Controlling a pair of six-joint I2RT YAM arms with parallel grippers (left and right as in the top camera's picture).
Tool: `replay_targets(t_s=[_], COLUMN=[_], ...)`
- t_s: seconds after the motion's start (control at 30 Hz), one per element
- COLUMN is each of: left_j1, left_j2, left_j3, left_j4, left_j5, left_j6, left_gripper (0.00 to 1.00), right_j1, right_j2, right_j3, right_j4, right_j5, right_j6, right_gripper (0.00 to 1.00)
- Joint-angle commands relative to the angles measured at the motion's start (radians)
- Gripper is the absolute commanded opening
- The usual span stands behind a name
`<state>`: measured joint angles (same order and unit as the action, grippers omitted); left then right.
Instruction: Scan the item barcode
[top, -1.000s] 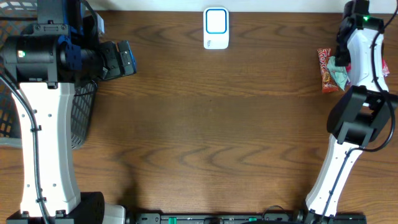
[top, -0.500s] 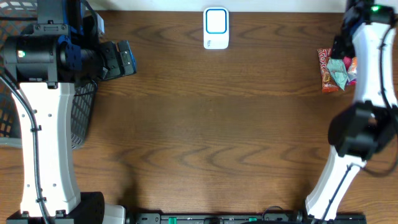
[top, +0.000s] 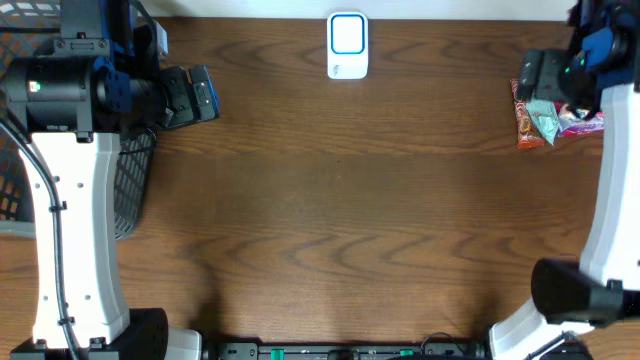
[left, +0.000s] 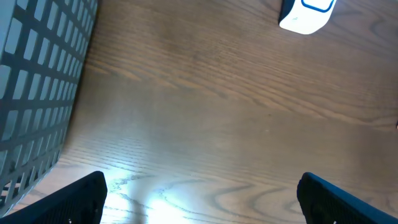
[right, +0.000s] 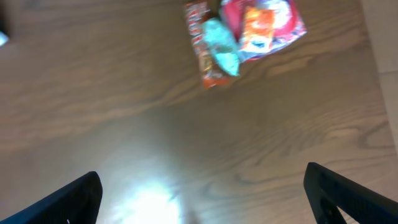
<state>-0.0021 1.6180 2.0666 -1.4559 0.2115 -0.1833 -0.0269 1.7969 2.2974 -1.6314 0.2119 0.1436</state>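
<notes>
1. The table is the biggest thing here by far. It's dark brown wood grain filling nearly the whole overhead view, and both wrist views catch a bright glare patch on it. The only bit of room showing is a thin pale strip past the far edge.
2. The left arm is a white link with a black joint running up the left side, and it covers part of the basket. The left gripper is spread wide with just bare wood between the fingertips. It faces the scanner across open table.
3. The right arm goes up the right edge. The right gripper is wide apart too and isn't gripping anything. In the overhead view its dark head hides the top end of the snacks.
4. A grey plastic basket sits at the left edge, half tucked under the left arm.
5. The snack pile, the stuff to be scanned, lies at the right edge of the table, well apart from the scanner.
6. The scanner is a white block with a blue-framed window, at the middle of the far edge.
7. In the pile there's a long red wrapper with a teal packet overlapping it. Touching those is a pink pouch with an orange packet on top of it.
</notes>
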Motion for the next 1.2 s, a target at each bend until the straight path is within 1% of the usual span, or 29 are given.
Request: replay_targets(t_s=[0.0, 0.17, 0.3, 0.43, 0.63, 0.73, 0.9, 1.17], left_j1=[-0.002, -0.002, -0.002, -0.002, -0.002, -0.002, -0.002, -0.002], left_j2=[0.009, 0.009, 0.009, 0.009, 0.009, 0.009, 0.009, 0.009], left_j3=[-0.002, -0.002, -0.002, -0.002, -0.002, -0.002, -0.002, -0.002], left_j4=[-0.002, -0.002, -0.002, -0.002, -0.002, -0.002, -0.002, -0.002], left_j5=[0.009, 0.009, 0.009, 0.009, 0.009, 0.009, 0.009, 0.009], left_j6=[-0.005, -0.005, -0.005, -0.005, -0.005, -0.005, -0.005, -0.005], left_gripper=[0.98, 0.98, 0.98, 0.98, 0.98, 0.98, 0.98, 0.98], right_j1=[0.059, 0.133, 0.179, 0.192, 0.192, 0.192, 0.192, 0.192], right_j2=[-0.112, -0.270, -0.412, -0.566, -0.783, -0.867, -0.952, -0.970], right_j3=[0.004, -0.010, -0.068, -0.190, -0.451, -0.558, -0.651, -0.660], right_j4=[-0.034, -0.066, -0.066, -0.066, -0.066, -0.066, -0.066, -0.066], right_j5=[-0.019, -0.040, -0.046, -0.072, -0.230, -0.260, -0.260, -0.259], right_j6=[-0.026, -0.026, -0.025, 0.001, 0.002, 0.001, 0.001, 0.001], right_gripper=[0.99, 0.99, 0.99, 0.99, 0.99, 0.99, 0.99, 0.99])
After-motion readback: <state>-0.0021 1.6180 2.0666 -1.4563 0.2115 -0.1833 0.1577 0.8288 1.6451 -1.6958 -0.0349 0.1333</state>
